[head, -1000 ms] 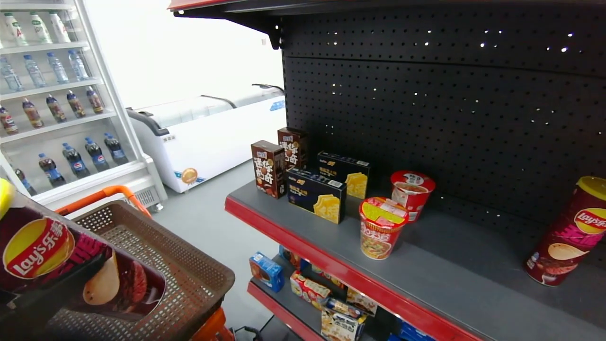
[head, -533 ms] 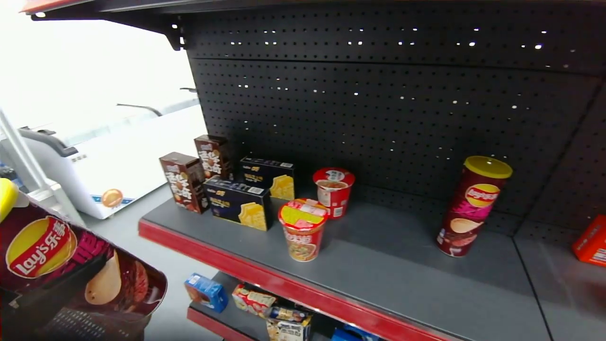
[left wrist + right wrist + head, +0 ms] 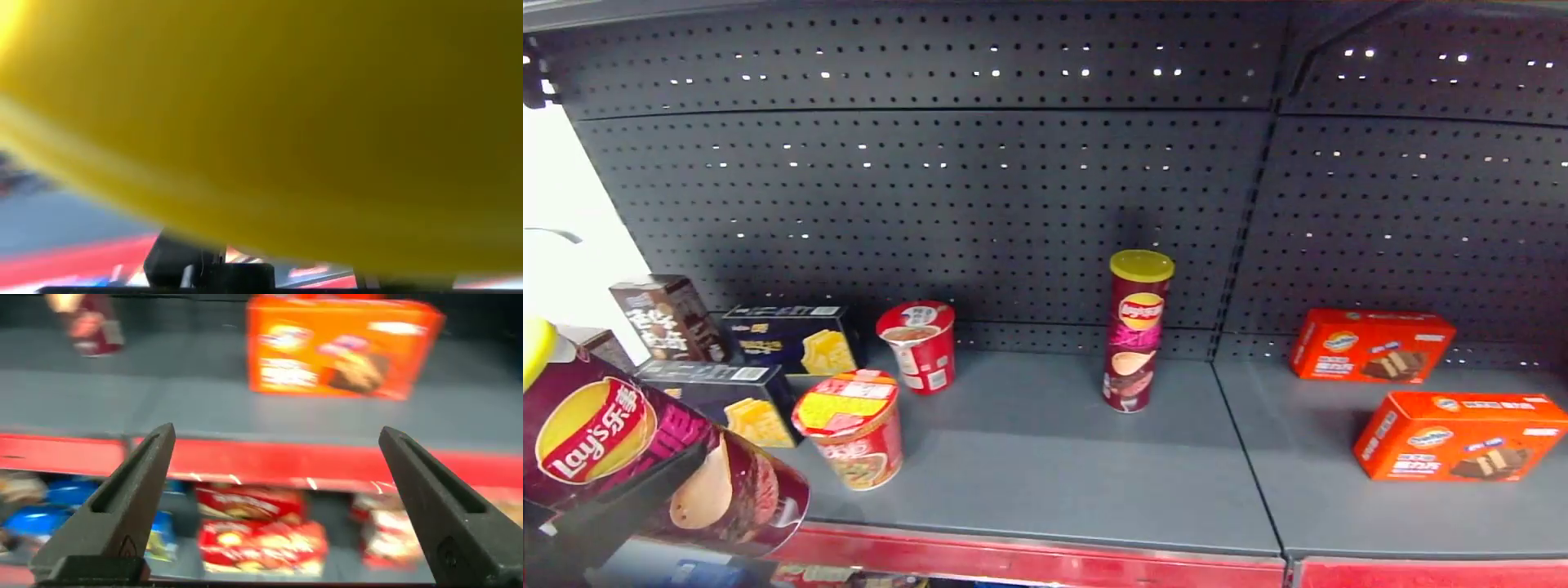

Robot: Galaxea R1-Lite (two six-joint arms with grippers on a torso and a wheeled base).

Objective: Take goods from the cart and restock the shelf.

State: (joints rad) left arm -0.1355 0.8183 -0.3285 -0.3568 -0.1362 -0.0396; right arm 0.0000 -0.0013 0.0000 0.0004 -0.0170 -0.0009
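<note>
My left gripper (image 3: 621,494) is at the lower left of the head view, shut on a dark red chip can (image 3: 613,441) with a yellow lid, held tilted in front of the shelf's left end. That lid (image 3: 286,114) sits close up against the left wrist camera. A matching chip can (image 3: 1135,331) stands upright mid-shelf on the grey shelf board (image 3: 1045,465). My right gripper (image 3: 278,510) is open with nothing between its fingers, low before the shelf's red front edge (image 3: 270,461), below an orange box (image 3: 339,347).
On the shelf's left part stand two cup noodles (image 3: 854,429), dark blue boxes (image 3: 792,339) and brown boxes (image 3: 666,318). Two orange boxes (image 3: 1462,437) lie on the right section. Bare board lies between the cups and the upright can. Packets (image 3: 261,539) fill the lower shelf.
The head camera has swung right: the cart and fridge have left the picture and the shelf now faces me. The held can keeps its place in my left gripper.
</note>
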